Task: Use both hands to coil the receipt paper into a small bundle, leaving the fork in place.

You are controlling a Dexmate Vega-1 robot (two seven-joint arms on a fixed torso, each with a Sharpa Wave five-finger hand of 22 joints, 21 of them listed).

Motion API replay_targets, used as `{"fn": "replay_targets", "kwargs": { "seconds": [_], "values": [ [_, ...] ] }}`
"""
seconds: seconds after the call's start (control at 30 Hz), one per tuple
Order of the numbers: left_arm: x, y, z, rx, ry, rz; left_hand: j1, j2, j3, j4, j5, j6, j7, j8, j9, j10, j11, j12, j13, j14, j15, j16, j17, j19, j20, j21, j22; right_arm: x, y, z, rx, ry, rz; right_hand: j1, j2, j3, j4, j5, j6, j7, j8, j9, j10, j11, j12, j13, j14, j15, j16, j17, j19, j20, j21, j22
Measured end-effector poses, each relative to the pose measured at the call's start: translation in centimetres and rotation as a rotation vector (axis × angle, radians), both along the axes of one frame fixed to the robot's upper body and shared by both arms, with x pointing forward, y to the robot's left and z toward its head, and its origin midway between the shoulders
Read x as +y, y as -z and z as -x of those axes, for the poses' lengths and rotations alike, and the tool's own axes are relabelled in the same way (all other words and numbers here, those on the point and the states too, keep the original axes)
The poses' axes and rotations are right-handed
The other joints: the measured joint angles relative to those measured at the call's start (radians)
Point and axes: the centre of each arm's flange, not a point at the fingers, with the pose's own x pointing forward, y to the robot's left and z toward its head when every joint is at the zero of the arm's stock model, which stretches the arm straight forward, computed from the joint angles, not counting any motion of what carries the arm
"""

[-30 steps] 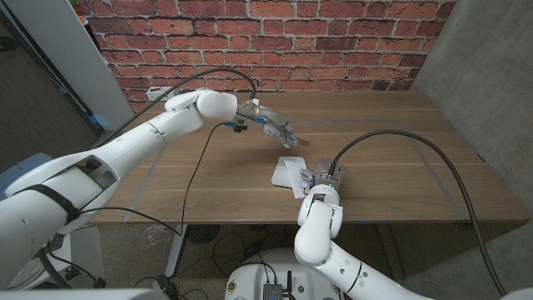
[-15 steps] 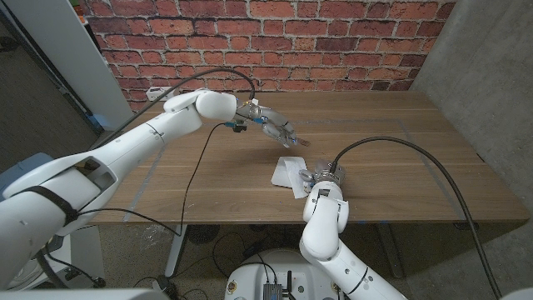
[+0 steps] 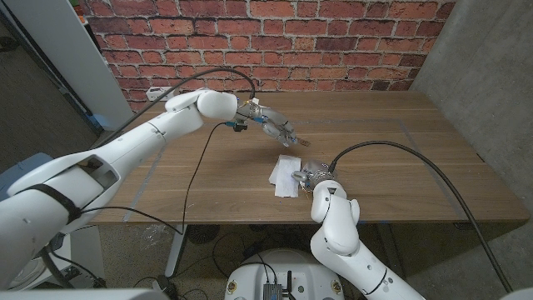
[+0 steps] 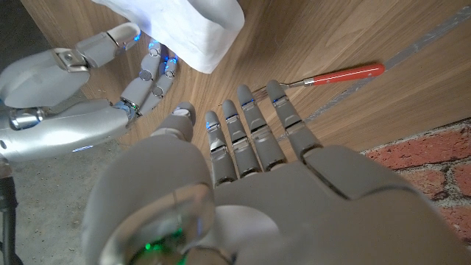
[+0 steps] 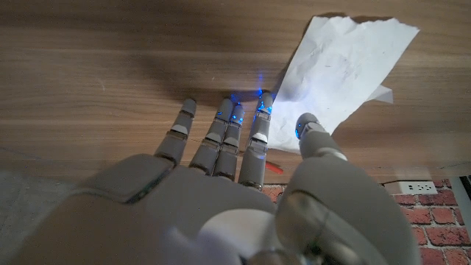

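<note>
head: high, looks down over table (image 3: 208,179) toward brick wall (image 3: 275,42) | left wrist: close, along palm side | right wrist: close, same | shared: receipt paper (image 3: 287,175) (image 4: 184,29) (image 5: 342,70)

Matt wood-grain surface (image 3: 208,179); thin creased white paper (image 5: 340,70); fork (image 4: 335,76) with glossy red plastic handle

Wooden table (image 3: 208,171): receipt paper (image 3: 286,175), fork (image 4: 335,76)

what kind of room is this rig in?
Likely an indoor lab or workshop, not a home. A brick wall runs behind a wooden table, with a concrete wall to the right and cables hanging under the table.
</note>
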Motion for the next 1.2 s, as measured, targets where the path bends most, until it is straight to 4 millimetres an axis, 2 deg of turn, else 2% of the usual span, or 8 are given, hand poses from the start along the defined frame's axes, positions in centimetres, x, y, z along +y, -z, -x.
{"fn": "replay_targets", "kwargs": {
  "seconds": [0.2, 0.4, 0.5, 0.6, 0.7, 0.93, 1.1, 1.2],
  "values": [
    [-0.1, 0.1, -0.2, 0.000, -0.005, -0.005, -0.003, 0.003, 0.001, -0.001, 0.000, 0.000, 0.000, 0.000, 0.000, 0.000, 0.000, 0.000, 0.000, 0.000, 0.000, 0.000, 0.005, 0.000, 0.000, 0.000, 0.000, 1.1, -0.2, 0.4, -0.025, -0.043, 0.012, 0.060, -0.056, 0.007, -0.004, -0.005, -0.031, -0.017, -0.018, 0.000, 0.005, -0.027, 0.000, 0.000, 0.018, 0.000, -0.002, -0.003, 0.021, -0.003, 0.012, 0.005],
    [-0.2, 0.1, -0.6, 0.001, -0.011, -0.008, -0.005, 0.005, 0.005, 0.003, 0.000, 0.000, 0.000, -0.004, 0.000, 0.000, 0.000, 0.000, 0.000, 0.000, 0.000, 0.000, 0.005, 0.000, 0.000, 0.000, 0.000, 1.8, -0.2, 0.5, -0.114, 0.018, 0.038, 0.113, -0.110, -0.018, 0.013, -0.004, -0.103, -0.038, -0.034, 0.008, 0.043, -0.064, 0.029, 0.012, 0.070, -0.002, 0.042, 0.020, 0.051, -0.010, 0.012, 0.001],
    [-0.2, 0.1, -0.6, 0.002, -0.012, -0.009, -0.005, 0.005, 0.005, 0.003, 0.000, 0.000, 0.000, -0.004, 0.000, 0.000, 0.000, 0.000, 0.000, 0.000, 0.000, 0.000, 0.007, 0.000, 0.000, 0.000, 0.000, 2.2, 0.1, 0.4, -0.143, 0.047, 0.052, 0.174, -0.097, -0.018, 0.013, 0.005, -0.116, -0.044, -0.033, 0.013, 0.060, -0.065, 0.051, 0.023, 0.109, -0.003, 0.072, 0.040, 0.096, -0.016, 0.028, 0.003],
    [-0.3, 0.1, -0.8, 0.002, -0.014, -0.010, -0.005, 0.005, 0.005, 0.002, 0.000, 0.000, 0.000, -0.004, 0.000, 0.000, 0.000, 0.000, 0.000, 0.004, 0.004, 0.000, 0.009, 0.000, 0.000, 0.000, 0.000, 2.0, -0.1, 0.6, -0.210, 0.099, 0.053, 0.263, -0.074, -0.022, 0.016, 0.007, -0.104, -0.055, -0.017, 0.018, 0.113, -0.054, 0.095, 0.043, 0.207, -0.009, 0.158, 0.099, 0.204, -0.035, 0.082, 0.014],
    [-0.3, 0.1, -0.9, -0.001, -0.017, -0.012, -0.005, 0.005, 0.010, 0.003, 0.000, 0.000, 0.000, -0.004, 0.000, 0.000, 0.001, 0.000, 0.000, 0.011, 0.000, 0.000, 0.009, 0.000, 0.000, 0.002, 0.000, 2.2, -0.1, 0.9, -0.267, 0.120, 0.059, 0.365, -0.055, -0.049, 0.017, -0.004, -0.045, -0.060, -0.003, 0.023, 0.187, -0.052, 0.145, 0.066, 0.313, -0.020, 0.304, 0.216, 0.294, -0.061, 0.155, 0.048],
    [-1.0, 0.2, -1.1, -0.024, -0.013, -0.029, 0.023, 0.001, 0.015, -0.024, 0.000, 0.042, -0.031, 0.004, 0.000, 0.016, -0.002, 0.000, 0.000, 0.020, -0.002, 0.029, 0.039, 0.022, -0.022, 0.016, 0.000, 2.7, -0.2, 1.5, -0.344, 0.108, 0.069, 0.508, -0.015, -0.090, 0.018, -0.021, 0.064, -0.051, 0.013, 0.028, 0.352, -0.043, 0.249, 0.115, 0.469, -0.060, 0.514, 0.344, 0.400, -0.090, 0.291, 0.118],
    [-1.8, 0.3, -1.1, -0.045, 0.002, -0.045, 0.030, -0.006, 0.012, -0.027, -0.004, 0.047, -0.036, 0.004, 0.000, 0.016, -0.002, 0.000, 0.005, 0.016, 0.002, 0.036, 0.051, 0.025, -0.025, 0.023, 0.000, 3.1, -0.7, 2.1, -0.355, 0.050, 0.065, 0.584, 0.019, -0.089, 0.019, -0.034, 0.113, -0.024, 0.013, 0.028, 0.410, -0.008, 0.274, 0.110, 0.539, -0.084, 0.510, 0.286, 0.484, -0.127, 0.370, 0.133],
    [-2.2, 0.4, -1.0, -0.052, 0.010, -0.050, 0.034, -0.003, 0.009, -0.030, -0.004, 0.047, -0.036, 0.004, 0.000, 0.016, -0.002, 0.000, 0.005, 0.016, 0.002, 0.044, 0.058, 0.029, -0.029, 0.023, 0.000, 3.2, -0.8, 2.1, -0.335, 0.026, 0.067, 0.598, 0.026, -0.058, 0.024, -0.038, 0.141, -0.021, 0.013, 0.027, 0.433, 0.004, 0.274, 0.079, 0.574, -0.092, 0.408, 0.170, 0.504, -0.147, 0.411, 0.130]
  ]
}}
